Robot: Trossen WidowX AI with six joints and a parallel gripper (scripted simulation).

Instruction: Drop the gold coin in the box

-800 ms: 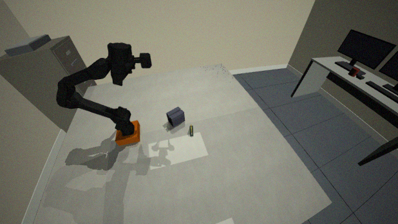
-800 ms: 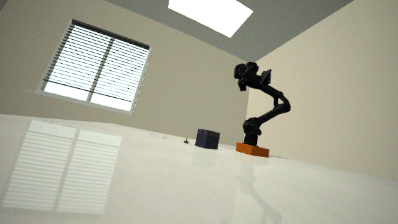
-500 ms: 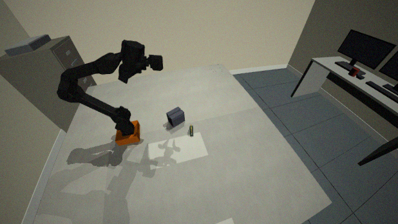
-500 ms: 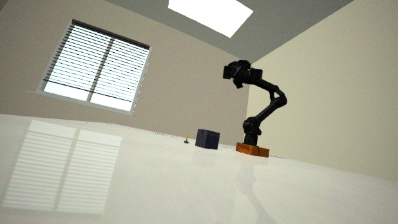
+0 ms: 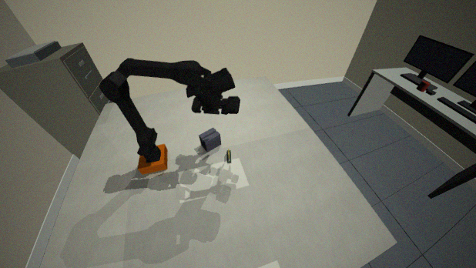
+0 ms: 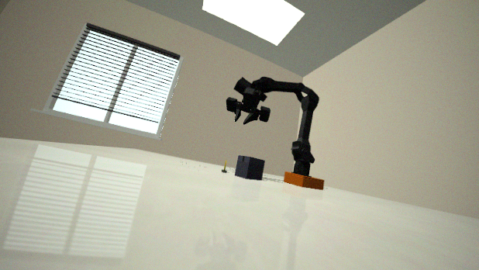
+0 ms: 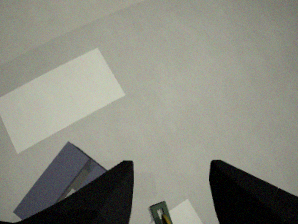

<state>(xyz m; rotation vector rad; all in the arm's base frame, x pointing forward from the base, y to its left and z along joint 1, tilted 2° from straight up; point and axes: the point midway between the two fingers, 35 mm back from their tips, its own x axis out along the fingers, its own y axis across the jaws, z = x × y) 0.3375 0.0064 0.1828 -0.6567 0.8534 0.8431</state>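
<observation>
The gold coin (image 5: 229, 155) (image 6: 225, 165) (image 7: 167, 219) stands on edge in the small dark-green holder (image 6: 224, 171) (image 7: 158, 206). The closed grey box (image 5: 213, 142) (image 6: 249, 168) (image 7: 46, 181) stands beside it, on the side towards the arm's base. Its lid slot shows in the wrist view, partly covered by a finger. My gripper (image 6: 240, 122) (image 7: 172, 171) is open and empty, its fingers part-way apart and pointing down. It hangs high above the table, well over the box and coin. The lower part of the coin and holder is cut off in the wrist view.
The arm's orange base (image 5: 153, 165) (image 6: 304, 181) stands on the pale table (image 5: 308, 200) (image 6: 155, 217). Bright light patches and arm shadows lie on the table top. A filing cabinet (image 5: 50, 96) is at the left, and a desk with monitors stands beyond the table at the right.
</observation>
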